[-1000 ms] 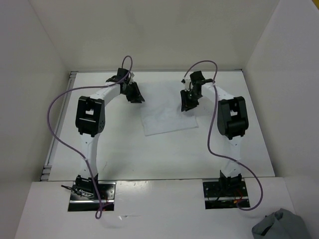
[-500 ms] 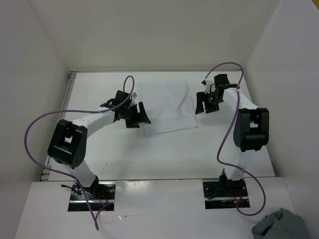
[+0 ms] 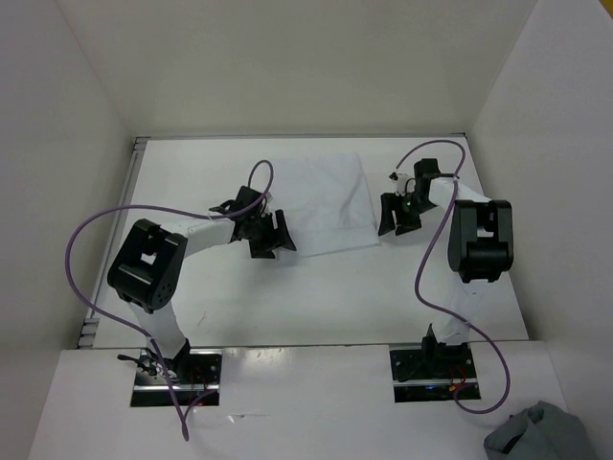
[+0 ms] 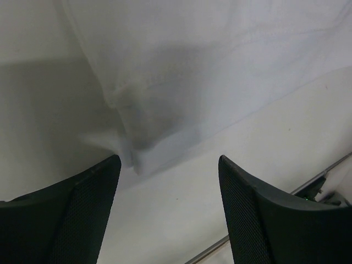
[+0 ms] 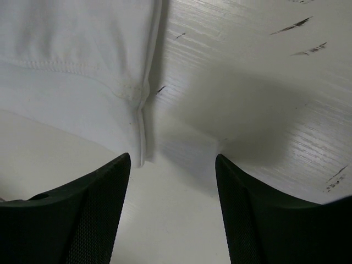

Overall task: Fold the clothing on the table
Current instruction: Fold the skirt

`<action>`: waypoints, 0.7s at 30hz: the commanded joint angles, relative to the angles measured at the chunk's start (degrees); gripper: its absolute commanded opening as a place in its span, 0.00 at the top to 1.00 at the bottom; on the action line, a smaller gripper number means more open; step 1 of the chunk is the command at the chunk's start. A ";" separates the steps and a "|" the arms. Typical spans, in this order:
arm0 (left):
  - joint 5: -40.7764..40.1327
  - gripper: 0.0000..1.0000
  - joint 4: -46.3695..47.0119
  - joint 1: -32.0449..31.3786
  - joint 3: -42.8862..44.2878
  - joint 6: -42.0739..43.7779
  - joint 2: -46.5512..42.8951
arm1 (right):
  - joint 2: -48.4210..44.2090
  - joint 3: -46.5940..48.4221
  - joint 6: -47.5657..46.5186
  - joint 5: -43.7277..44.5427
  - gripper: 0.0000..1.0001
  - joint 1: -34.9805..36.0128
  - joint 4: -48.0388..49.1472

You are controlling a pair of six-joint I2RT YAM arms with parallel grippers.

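At the overhead frame's centre the clothing (image 3: 324,203) lay on the table (image 3: 287,307); my left end effector (image 3: 273,235) and right end effector (image 3: 395,216) flanked its lower corners, jaws apart, empty, presumably to grasp them.

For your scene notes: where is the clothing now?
In the top view the clothing lies flat on the table, toward its far side, between the left gripper and right gripper.

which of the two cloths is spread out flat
The white clothing, lying flat on the table. The grey-blue bundle is crumpled in a heap at the bottom right of the overhead view.
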 commanded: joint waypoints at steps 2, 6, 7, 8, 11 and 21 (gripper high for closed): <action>-2.14 0.21 2.19 -0.73 0.52 -0.72 2.79 | 2.81 -0.76 -0.22 -1.86 0.32 0.29 2.51; -2.14 0.23 2.19 -0.73 0.52 -1.25 3.32 | 4.75 -0.24 0.30 -1.86 0.35 1.69 3.04; -2.14 0.25 2.19 -0.73 0.00 -1.25 2.80 | 5.53 -0.24 0.30 -1.86 0.37 1.70 3.04; -2.14 0.25 2.19 -0.73 -0.01 -1.25 2.27 | 5.54 -0.24 0.30 -1.86 0.38 2.31 3.04; -2.75 0.26 2.19 -0.73 -0.62 -1.25 1.13 | 6.16 -0.24 -0.22 -1.86 0.43 2.31 3.04; -2.75 0.38 1.66 -0.73 -0.10 -1.25 1.65 | 7.47 0.29 -1.89 -3.97 0.91 4.07 -0.12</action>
